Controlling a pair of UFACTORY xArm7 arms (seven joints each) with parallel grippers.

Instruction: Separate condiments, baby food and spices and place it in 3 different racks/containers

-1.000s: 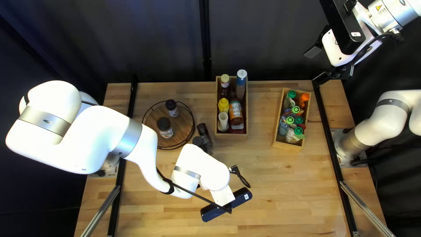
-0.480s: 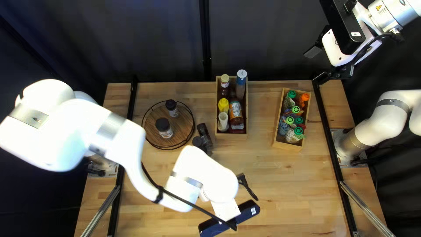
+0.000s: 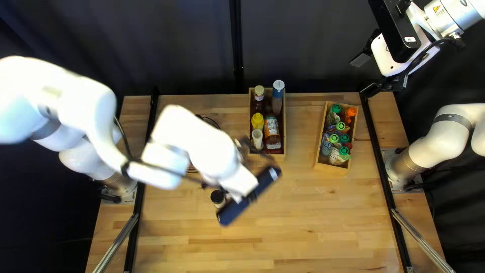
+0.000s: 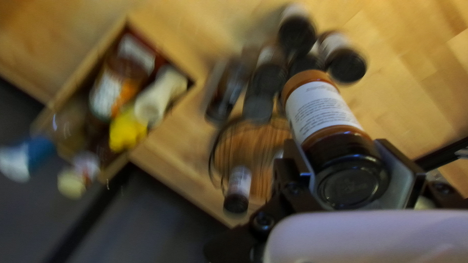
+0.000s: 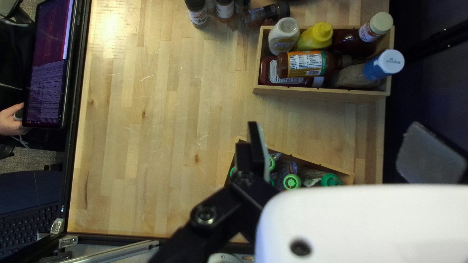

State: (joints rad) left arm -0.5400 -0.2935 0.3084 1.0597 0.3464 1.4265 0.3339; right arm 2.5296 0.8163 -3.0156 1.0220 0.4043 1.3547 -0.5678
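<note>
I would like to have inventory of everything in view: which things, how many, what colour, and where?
condiment box: one, pale wood, table's far edge
bottles: six, mixed colours, inside it
pouch box: one, pale wood, table's right
pouches: several, green or orange caps, inside
round rack: one, brown, black wire, table's left
rack jar: at least one, dark lid
loose jars: several, dark lids, beside rack
held jar: one, brown, white label
table: one, pale wood
curtain: dark, behind
screen, keyboard: one each, dark, off table
person's hand: one, near screen
arms: two, white
left gripper: black, gripping held jar
right gripper: black, open
</note>
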